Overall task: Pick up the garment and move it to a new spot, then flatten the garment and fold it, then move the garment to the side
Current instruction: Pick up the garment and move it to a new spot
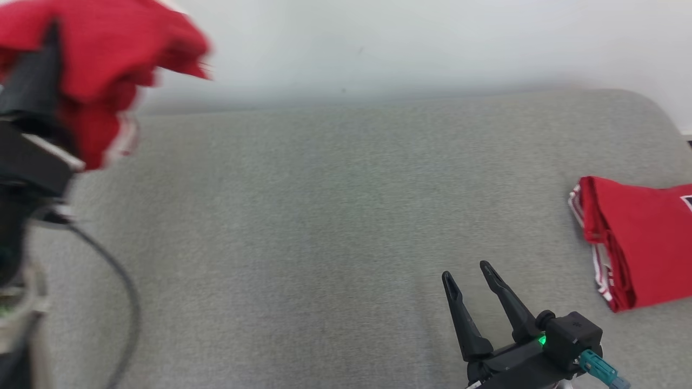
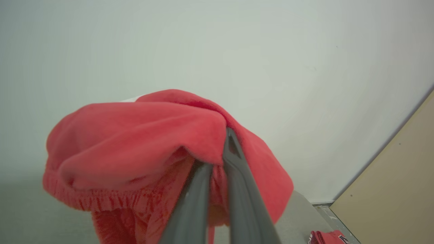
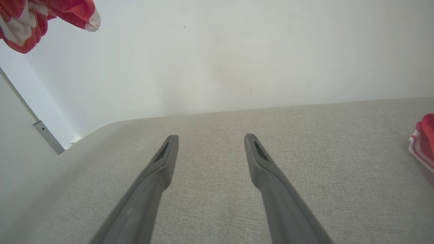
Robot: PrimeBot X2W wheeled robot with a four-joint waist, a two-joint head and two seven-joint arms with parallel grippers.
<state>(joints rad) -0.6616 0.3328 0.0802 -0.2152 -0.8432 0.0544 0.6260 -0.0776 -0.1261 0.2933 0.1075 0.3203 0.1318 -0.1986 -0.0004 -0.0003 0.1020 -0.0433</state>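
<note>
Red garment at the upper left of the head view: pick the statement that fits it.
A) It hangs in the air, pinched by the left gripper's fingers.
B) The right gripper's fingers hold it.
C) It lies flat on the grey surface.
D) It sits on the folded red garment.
A: the red garment bunches over the left gripper, which is shut on it, above the grey surface; the right gripper is open.
</note>
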